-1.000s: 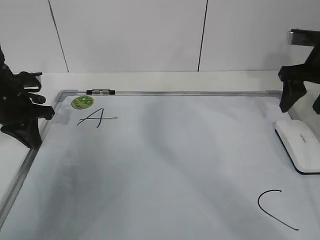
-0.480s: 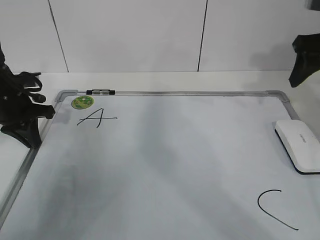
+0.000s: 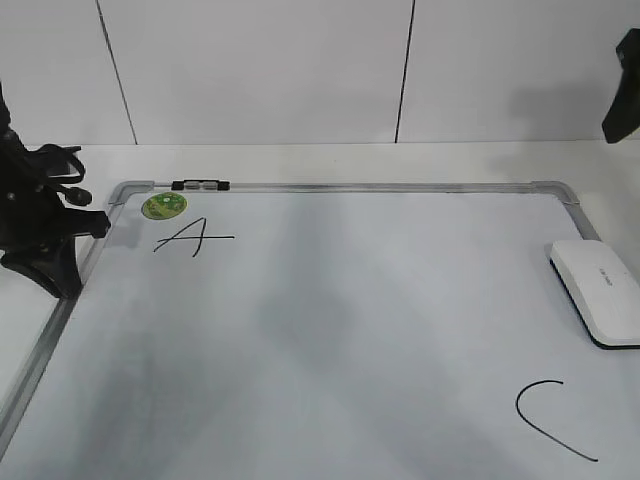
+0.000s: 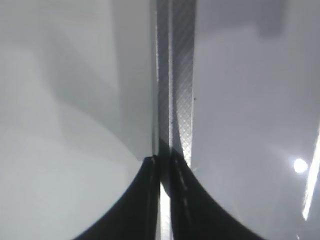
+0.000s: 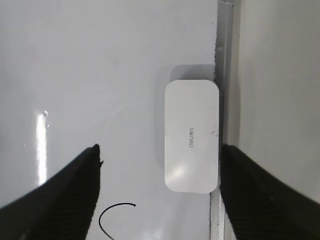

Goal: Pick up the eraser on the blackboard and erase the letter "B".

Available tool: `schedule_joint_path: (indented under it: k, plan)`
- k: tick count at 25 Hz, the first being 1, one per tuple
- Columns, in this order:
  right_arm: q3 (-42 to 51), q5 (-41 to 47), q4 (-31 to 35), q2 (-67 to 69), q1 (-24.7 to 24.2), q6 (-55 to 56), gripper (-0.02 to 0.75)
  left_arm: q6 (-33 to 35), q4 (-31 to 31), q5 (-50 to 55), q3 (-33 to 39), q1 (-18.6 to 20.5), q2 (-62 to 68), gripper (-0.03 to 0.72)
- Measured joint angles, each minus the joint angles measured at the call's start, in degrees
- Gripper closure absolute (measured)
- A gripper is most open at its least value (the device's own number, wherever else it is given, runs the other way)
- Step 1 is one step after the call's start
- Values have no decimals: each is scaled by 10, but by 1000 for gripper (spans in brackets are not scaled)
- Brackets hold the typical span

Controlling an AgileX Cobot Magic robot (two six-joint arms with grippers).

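The white eraser (image 3: 597,290) lies on the blackboard (image 3: 340,330) by its right frame; it also shows in the right wrist view (image 5: 192,135). No letter "B" shows on the board; only a black "A" (image 3: 192,237) and a black "C" (image 3: 548,415) (image 5: 114,215) are visible. My right gripper (image 5: 159,152) is open and empty, high above the eraser; only a dark part of it shows at the exterior view's top right edge (image 3: 624,100). My left gripper (image 4: 161,162) is shut, right over the board's grey left frame (image 4: 175,90), at the far left (image 3: 45,235).
A round green sticker (image 3: 164,205) and a small black-and-clear marker (image 3: 201,184) sit at the board's top left. The white table (image 3: 300,160) runs behind the board to a white panelled wall.
My right gripper has risen away from the eraser, from just above it up to the top right edge of the view. The eraser and the left arm have not moved.
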Motion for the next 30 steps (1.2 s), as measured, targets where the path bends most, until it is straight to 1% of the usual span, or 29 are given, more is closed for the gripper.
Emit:
schedule_joint_path:
  k: [10, 13, 20, 24, 30]
  plan:
    - [0, 2, -1, -2, 0, 1, 146, -6, 5, 2, 0, 0, 0, 661]
    - [0, 2, -1, -2, 0, 1, 146, -6, 7, 4, -4, 0, 0, 624]
    - [0, 3, 3, -2, 0, 1, 146, -6, 25, 72, -52, -1, 13, 472]
    - [0, 3, 7, -2, 0, 1, 146, -6, 30, 94, -91, -1, 13, 447]
    - [0, 3, 9, -27, 0, 1, 146, -6, 48, 112, -125, -1, -8, 445]
